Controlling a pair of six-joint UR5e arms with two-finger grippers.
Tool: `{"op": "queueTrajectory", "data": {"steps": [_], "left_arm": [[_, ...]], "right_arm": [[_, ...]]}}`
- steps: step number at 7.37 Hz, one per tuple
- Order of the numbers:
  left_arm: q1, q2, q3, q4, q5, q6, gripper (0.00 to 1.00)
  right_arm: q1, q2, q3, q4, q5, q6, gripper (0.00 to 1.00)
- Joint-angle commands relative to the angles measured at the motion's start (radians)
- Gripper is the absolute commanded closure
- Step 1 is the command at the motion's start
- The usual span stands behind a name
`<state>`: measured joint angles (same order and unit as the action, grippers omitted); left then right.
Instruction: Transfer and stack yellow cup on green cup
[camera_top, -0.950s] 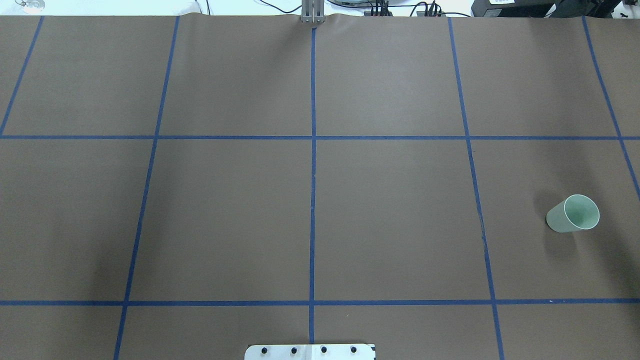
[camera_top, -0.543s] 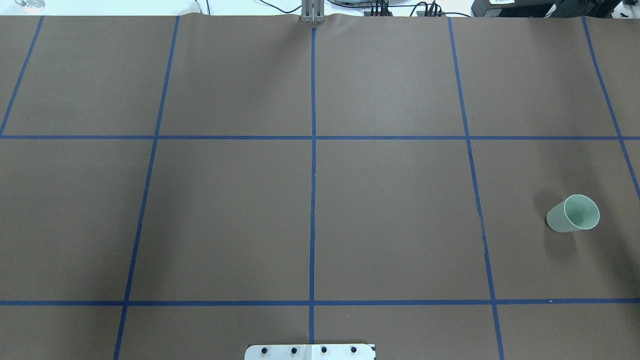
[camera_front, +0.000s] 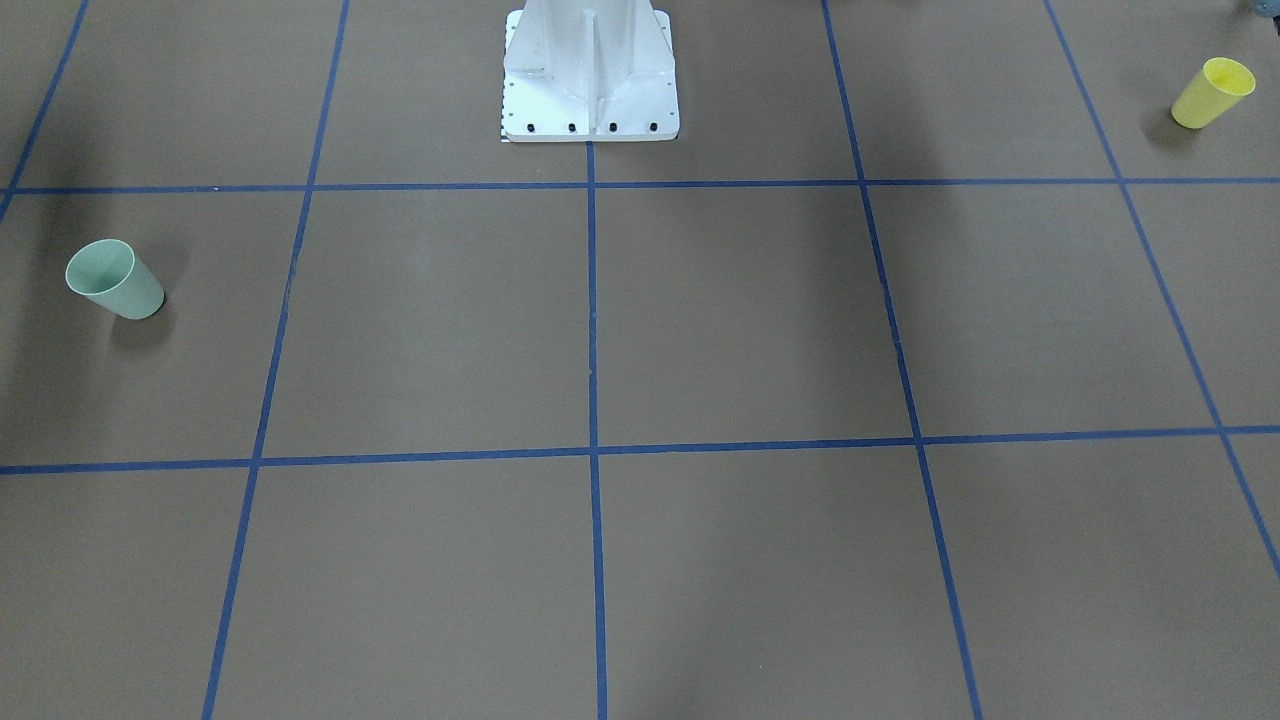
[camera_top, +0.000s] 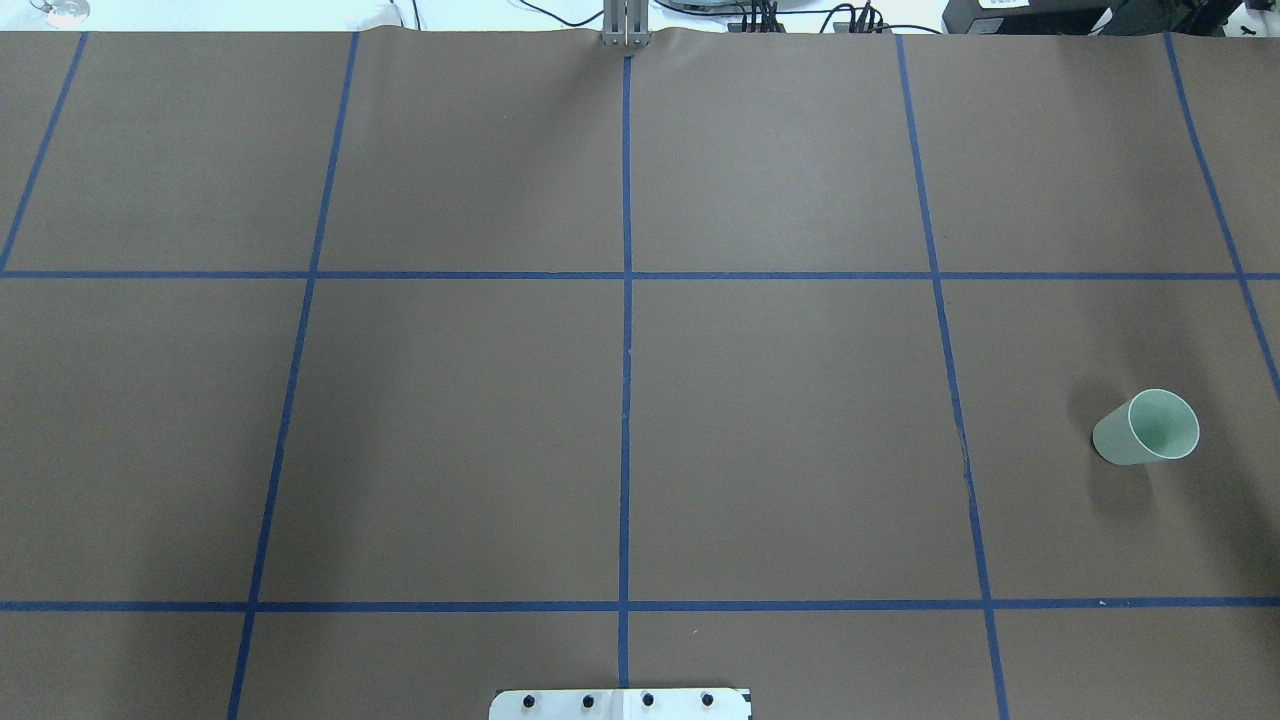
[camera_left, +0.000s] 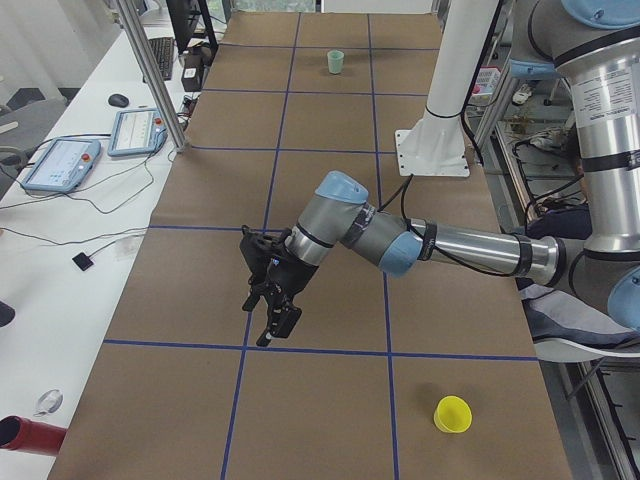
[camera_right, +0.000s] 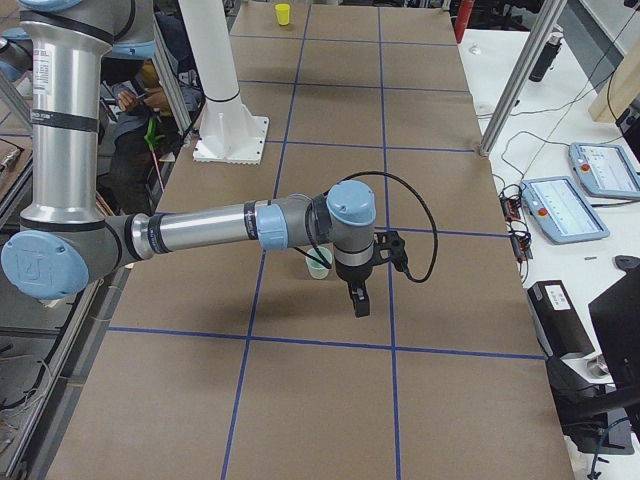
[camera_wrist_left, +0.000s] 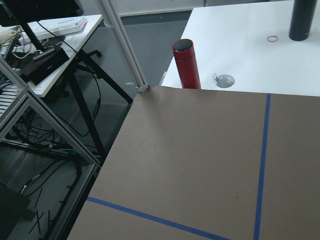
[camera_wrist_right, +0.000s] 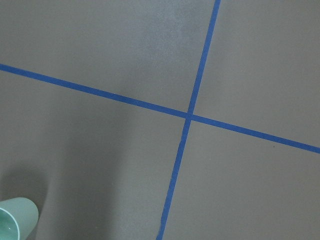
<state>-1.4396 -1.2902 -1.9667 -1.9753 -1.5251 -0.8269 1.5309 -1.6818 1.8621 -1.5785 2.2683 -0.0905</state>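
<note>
The yellow cup (camera_front: 1212, 92) stands upright near the table's corner on my left side; it also shows in the exterior left view (camera_left: 452, 414) and the exterior right view (camera_right: 283, 13). The green cup (camera_top: 1146, 428) stands upright on my right side, and also shows in the front-facing view (camera_front: 113, 280) and at the right wrist view's bottom left edge (camera_wrist_right: 15, 220). My left gripper (camera_left: 272, 322) hangs over the table, well away from the yellow cup. My right gripper (camera_right: 358, 298) hangs high over the table, away from the green cup (camera_right: 319, 264). The left one is open; I cannot tell whether the right one is open or shut.
The white robot base (camera_front: 590, 80) stands at the table's near middle edge. Blue tape lines (camera_top: 626, 400) divide the brown table into squares. A red bottle (camera_wrist_left: 186, 64) stands on the white side table beyond the far edge, near the left corner. An aluminium post (camera_left: 150, 70) is near it, and teach pendants lie farther along the side table.
</note>
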Motion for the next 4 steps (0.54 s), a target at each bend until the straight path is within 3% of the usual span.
{"op": "queueTrajectory", "data": {"steps": [1,4], "left_arm": [[0.070,0.032,-0.001,0.144,0.219,-0.220,0.00],[0.117,0.115,0.002,0.249,0.356,-0.468,0.00]], "right_arm": [[0.000,-0.010,0.000,0.006,0.005,-0.002,0.00],[0.000,-0.025,-0.001,0.032,0.005,-0.002,0.00]]}}
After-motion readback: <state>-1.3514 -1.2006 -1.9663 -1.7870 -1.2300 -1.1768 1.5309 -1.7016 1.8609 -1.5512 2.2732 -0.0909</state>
